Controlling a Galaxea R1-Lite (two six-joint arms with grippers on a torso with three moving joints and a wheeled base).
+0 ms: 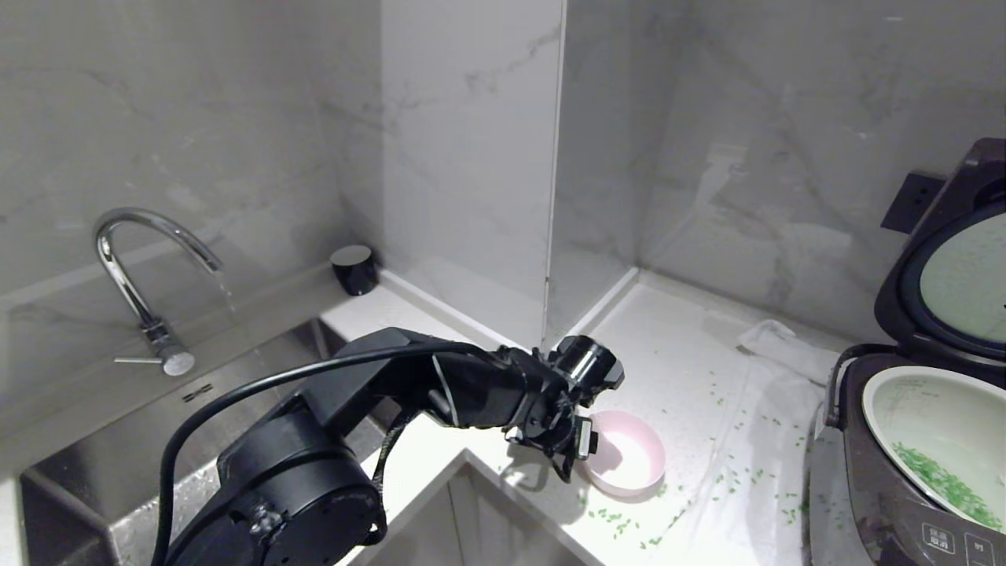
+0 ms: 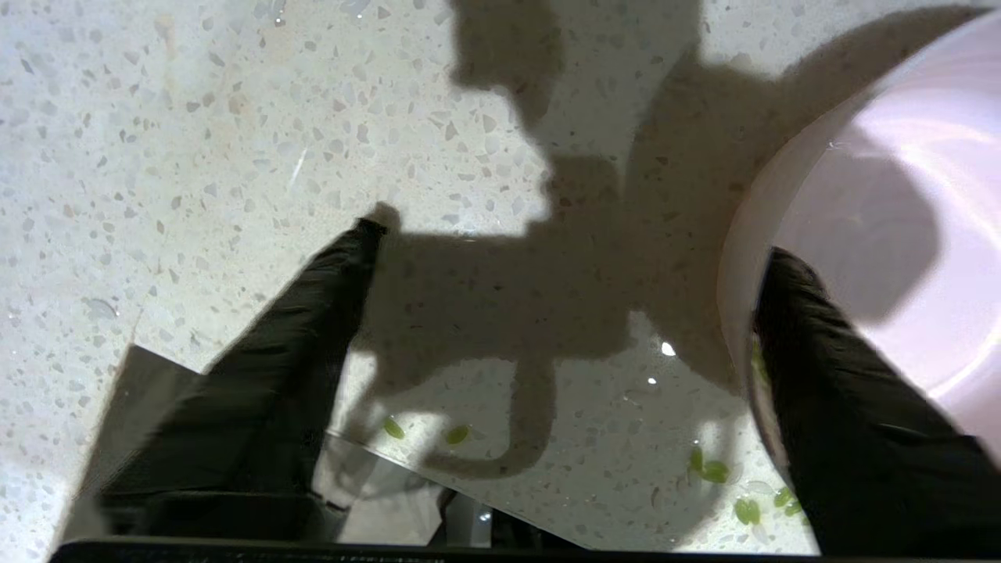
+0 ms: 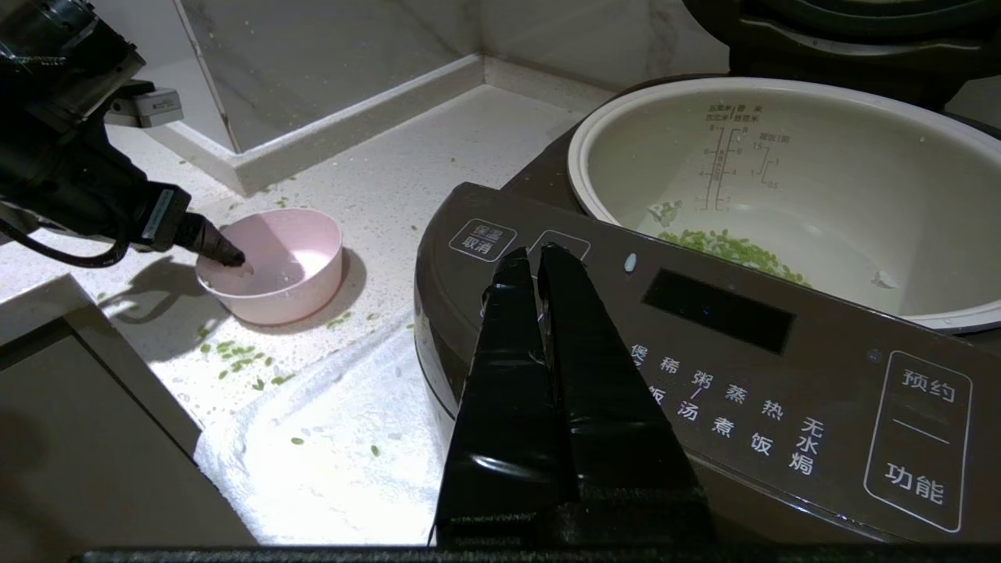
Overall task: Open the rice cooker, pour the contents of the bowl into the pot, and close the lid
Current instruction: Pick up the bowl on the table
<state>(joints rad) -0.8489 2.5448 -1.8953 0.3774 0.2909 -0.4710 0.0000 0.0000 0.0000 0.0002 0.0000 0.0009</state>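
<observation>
Two spread left fingers (image 2: 829, 391) seemingly straddle the smooth round pink bowl's (image 1: 633, 464) rim.

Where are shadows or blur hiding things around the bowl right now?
Left wrist view: the left gripper throws a broad dark shadow over the counter and the bowl; its fingers look smeared. Right wrist view: harsh light beside the rice cooker.

We see a home kitchen: marble-look walls, a steel sink (image 1: 94, 479) with curved faucet (image 1: 141, 259) at nine o'clock, a rice cooker (image 1: 888, 487) at four o'clock.
</observation>
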